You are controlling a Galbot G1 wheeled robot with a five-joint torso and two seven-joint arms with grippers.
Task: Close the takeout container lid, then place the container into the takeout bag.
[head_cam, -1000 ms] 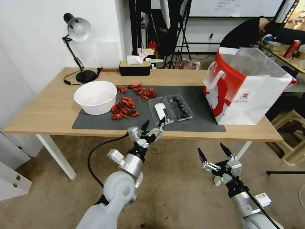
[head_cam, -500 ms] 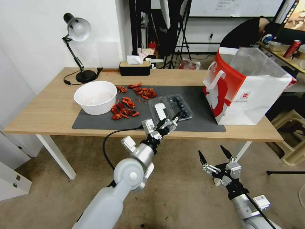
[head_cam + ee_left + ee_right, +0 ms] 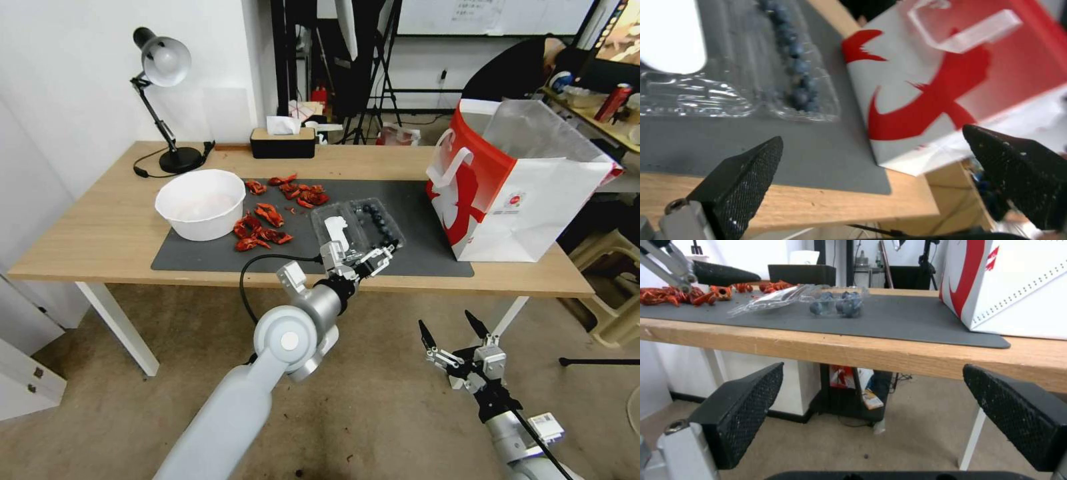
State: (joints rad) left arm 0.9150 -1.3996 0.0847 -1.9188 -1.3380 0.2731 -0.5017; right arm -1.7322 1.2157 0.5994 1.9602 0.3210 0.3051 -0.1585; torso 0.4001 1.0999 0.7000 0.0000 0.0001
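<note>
From the head camera, the takeout container (image 3: 357,225) lies open on the grey mat (image 3: 427,257) of the table (image 3: 100,227), its lid (image 3: 335,232) flat beside the berry half, with the takeout bag (image 3: 517,193) upright well to its right. The left pincer (image 3: 380,252) hovers spread wide at the container's near edge; the right pincer (image 3: 455,327) hangs wide below the table. At the left wrist, the left pincer (image 3: 871,153) gapes over the mat between container (image 3: 791,66) and bag (image 3: 951,83). At the right wrist, the right pincer (image 3: 871,386) sits wide beneath the table edge (image 3: 862,350).
</note>
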